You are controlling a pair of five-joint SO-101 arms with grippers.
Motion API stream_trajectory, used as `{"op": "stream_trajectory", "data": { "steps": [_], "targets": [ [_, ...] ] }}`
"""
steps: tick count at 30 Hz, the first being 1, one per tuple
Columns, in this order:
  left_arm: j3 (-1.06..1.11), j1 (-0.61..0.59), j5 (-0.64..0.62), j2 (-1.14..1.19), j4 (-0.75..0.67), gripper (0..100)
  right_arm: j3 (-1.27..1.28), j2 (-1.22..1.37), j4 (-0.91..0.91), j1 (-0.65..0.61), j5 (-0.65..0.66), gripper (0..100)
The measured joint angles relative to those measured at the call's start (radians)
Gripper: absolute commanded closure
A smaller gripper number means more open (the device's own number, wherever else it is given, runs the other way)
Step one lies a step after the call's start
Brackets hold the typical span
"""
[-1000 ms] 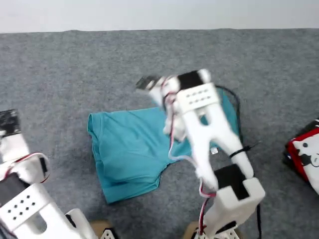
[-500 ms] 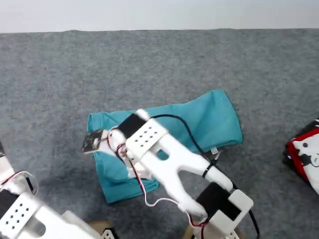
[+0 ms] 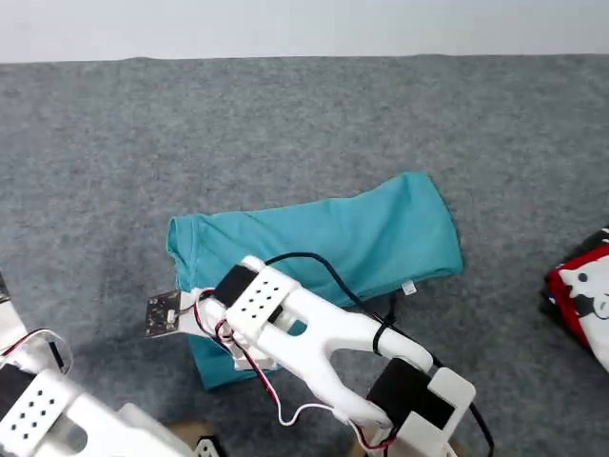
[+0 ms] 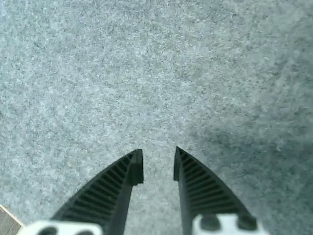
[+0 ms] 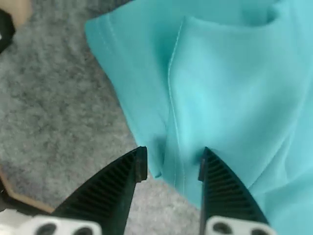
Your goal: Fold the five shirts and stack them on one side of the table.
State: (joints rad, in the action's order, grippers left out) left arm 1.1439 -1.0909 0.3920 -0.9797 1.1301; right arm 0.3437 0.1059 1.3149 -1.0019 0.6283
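Right pincer [image 5: 172,164] parted over teal shirt [image 5: 234,98], arm [image 3: 324,333] hiding its lower edge; left pincer [image 4: 157,165] parted

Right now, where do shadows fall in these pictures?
High view: soft, even light, no glare on the shirt. Left wrist view: a darker patch shades the carpet beyond the open left tool. Right wrist view: thin shadow lines run along the shirt's folds, darkest near the open right tool.

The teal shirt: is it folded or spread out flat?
Partly folded. The teal shirt lies as a narrow band, and the right wrist view shows one layer doubled over another.
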Motion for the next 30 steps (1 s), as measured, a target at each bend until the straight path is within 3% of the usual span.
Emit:
{"op": "stream_trajectory", "data": {
  "steps": [8,20,30],
  "targets": [
    [0.003,0.0,0.0,0.0,0.0,89,0.044,0.0,-0.077,0.0,0.0,98.7],
    [0.003,0.0,0.0,0.0,0.0,89,-0.051,0.002,0.018,0.014,0.0,98.8],
    [0.003,0.0,0.0,0.0,0.0,89,-0.219,0.049,0.057,0.121,0.021,98.8]
  ]
}}
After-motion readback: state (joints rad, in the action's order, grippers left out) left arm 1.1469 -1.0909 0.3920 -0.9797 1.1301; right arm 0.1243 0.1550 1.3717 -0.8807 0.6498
